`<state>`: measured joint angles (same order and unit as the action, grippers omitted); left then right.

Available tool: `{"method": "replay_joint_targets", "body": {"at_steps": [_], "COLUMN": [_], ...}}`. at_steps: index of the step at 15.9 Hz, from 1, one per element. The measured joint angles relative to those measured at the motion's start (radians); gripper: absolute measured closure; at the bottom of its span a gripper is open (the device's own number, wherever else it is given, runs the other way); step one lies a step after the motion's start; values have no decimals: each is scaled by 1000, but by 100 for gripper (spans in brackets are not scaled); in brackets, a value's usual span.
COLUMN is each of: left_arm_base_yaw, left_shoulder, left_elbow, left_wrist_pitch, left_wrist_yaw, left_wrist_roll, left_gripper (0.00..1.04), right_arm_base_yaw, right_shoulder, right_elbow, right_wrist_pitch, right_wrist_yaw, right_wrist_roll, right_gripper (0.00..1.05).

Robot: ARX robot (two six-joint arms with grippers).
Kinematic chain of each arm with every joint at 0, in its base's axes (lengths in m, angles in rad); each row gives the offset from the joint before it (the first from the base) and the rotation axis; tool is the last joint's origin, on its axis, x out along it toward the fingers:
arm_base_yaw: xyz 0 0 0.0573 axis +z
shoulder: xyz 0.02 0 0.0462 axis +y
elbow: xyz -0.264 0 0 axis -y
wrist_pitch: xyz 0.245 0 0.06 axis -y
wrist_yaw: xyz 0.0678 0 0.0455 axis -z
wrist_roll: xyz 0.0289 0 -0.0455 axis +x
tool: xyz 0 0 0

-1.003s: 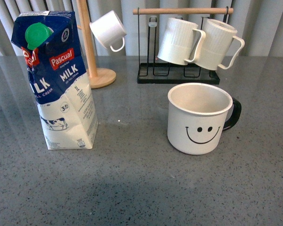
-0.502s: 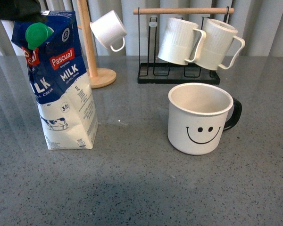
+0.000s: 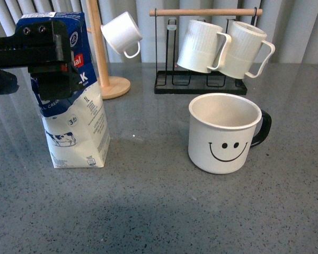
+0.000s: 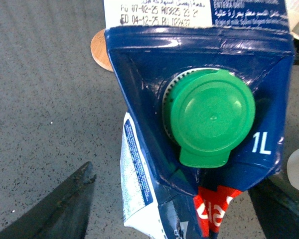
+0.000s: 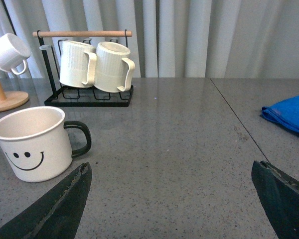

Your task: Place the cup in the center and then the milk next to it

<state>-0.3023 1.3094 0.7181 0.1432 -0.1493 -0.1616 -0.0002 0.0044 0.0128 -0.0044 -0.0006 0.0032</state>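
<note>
The milk (image 3: 77, 124), a tall blue and white carton, stands upright at the left of the grey table. My left gripper (image 3: 47, 69) hangs open at the carton's top and hides its upper front in the front view. In the left wrist view the green cap (image 4: 209, 117) fills the middle, and my left gripper (image 4: 172, 184) has one dark finger (image 4: 55, 209) on each side of the carton, apart from it. The cup (image 3: 225, 132), white with a black smiley and black handle, stands right of centre. My right gripper (image 5: 170, 172) is open over bare table, with the cup (image 5: 32, 144) off to one side.
A black rack (image 3: 201, 84) with a wooden bar holds two ribbed white mugs (image 3: 222, 47) at the back. A wooden stand (image 3: 114, 87) carries a small white mug (image 3: 122, 33) behind the carton. A blue cloth (image 5: 289, 117) lies at the far right.
My left gripper has come in from the upper left and dropped over the carton's top, covering the green cap in the front view. Carton and cup have not moved.
</note>
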Motion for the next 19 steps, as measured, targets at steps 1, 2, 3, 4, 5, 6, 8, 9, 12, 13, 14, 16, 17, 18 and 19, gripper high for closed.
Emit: {"method": "replay_joint_targets", "body": {"at_steps": [1, 2, 3, 4, 5, 6, 8, 9, 12, 13, 14, 16, 17, 18, 19], "left_arm_base_yaw": [-3, -10, -18, -23, -30, -34, -41, -50, -107, -129, -150, -201, -226, -247, -264], "left_shoulder": [3, 2, 2, 2, -1, -3, -13, -17, -48, -58, -63, -63, -56, -39, -22], "left_elbow": [-2, -2, -2, -2, -2, -2, -2, -2, -2, -1, 2, 8, 11, 18, 24], "left_wrist_pitch": [4, 10, 11, 11, 11, 11, 7, 5, -17, -16, -13, 1, 15, 29, 40], "left_wrist_yaw": [0, 0, -4, -6, -12, -13, -30, -36, -56, -70, -87, -133, -159, -177, -188], "left_wrist_roll": [-1, -1, -1, 0, -1, 0, -4, -14, -43, -59, -73, -102, -113, -127, -134], "left_gripper": [25, 36, 47, 58, 69, 78, 99, 103, 103, 103, 103, 103, 103, 103, 103], "right_arm_base_yaw": [0, 0, 0, 0, 0, 0, 0, 0, 0, 0, 0, 0, 0, 0, 0], "right_shoulder": [0, 0, 0, 0, 0, 0, 0, 0, 0, 0, 0, 0, 0, 0, 0], "right_elbow": [0, 0, 0, 0, 0, 0, 0, 0, 0, 0, 0, 0, 0, 0, 0], "right_wrist_pitch": [0, 0, 0, 0, 0, 0, 0, 0, 0, 0, 0, 0, 0, 0, 0], "right_wrist_yaw": [0, 0, 0, 0, 0, 0, 0, 0, 0, 0, 0, 0, 0, 0, 0], "right_wrist_roll": [0, 0, 0, 0, 0, 0, 0, 0, 0, 0, 0, 0, 0, 0, 0], "right_gripper": [7, 7, 7, 7, 7, 7, 7, 7, 7, 7, 7, 7, 7, 7, 7]}}
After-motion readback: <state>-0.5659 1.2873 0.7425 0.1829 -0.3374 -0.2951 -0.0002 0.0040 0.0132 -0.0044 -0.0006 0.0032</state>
